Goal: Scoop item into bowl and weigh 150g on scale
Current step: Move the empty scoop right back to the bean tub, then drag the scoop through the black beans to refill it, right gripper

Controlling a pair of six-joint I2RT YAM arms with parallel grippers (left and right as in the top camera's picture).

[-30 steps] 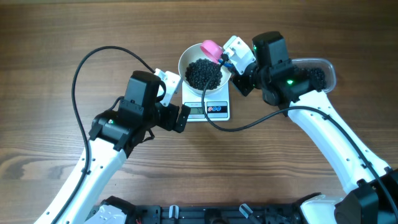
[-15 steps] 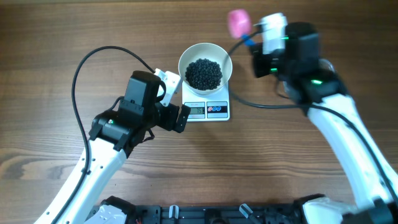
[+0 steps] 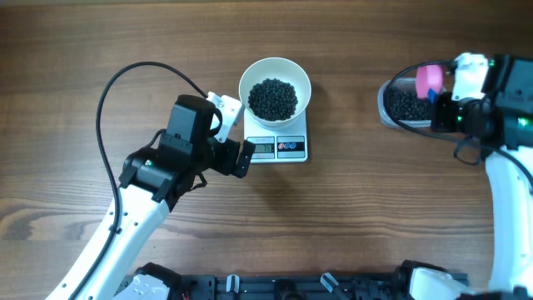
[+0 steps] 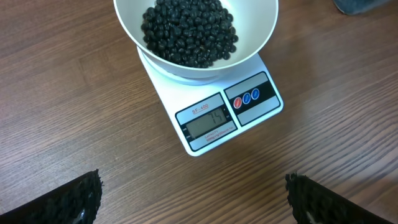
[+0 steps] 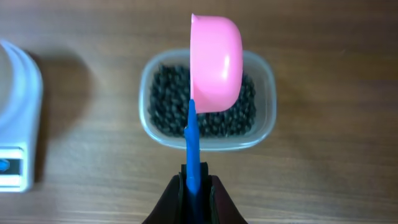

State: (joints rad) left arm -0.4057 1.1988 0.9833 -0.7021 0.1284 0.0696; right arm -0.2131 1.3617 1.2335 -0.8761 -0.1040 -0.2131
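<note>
I am working over a brown wooden table [image 3: 350, 225]. The beans [image 3: 273, 98] are lying heaped in the white bowl [image 3: 250, 77], which is sitting on the scale [image 3: 279, 148]; its display [image 4: 208, 122] is lit, though I am not reading the digits with any confidence. My left gripper [image 3: 237, 133] is hanging just beside the scale's left edge, jaws spread wide and holding nothing, so this arm is the nearer one to the bowl.

My right gripper [image 5: 193, 180] is well apart from it, off to the right, jaws pressed together on the blue handle [image 5: 192, 143] of the pink scoop [image 5: 216, 62]. The handle is running straight out from my jaws, and the scoop's cup is hovering over the clear tub [image 5: 267, 118] with more beans in it. From here the bowl is lying far to the scoop's left. I am judging that any further scoop needs a dip here, then a long carry leftward.
</note>
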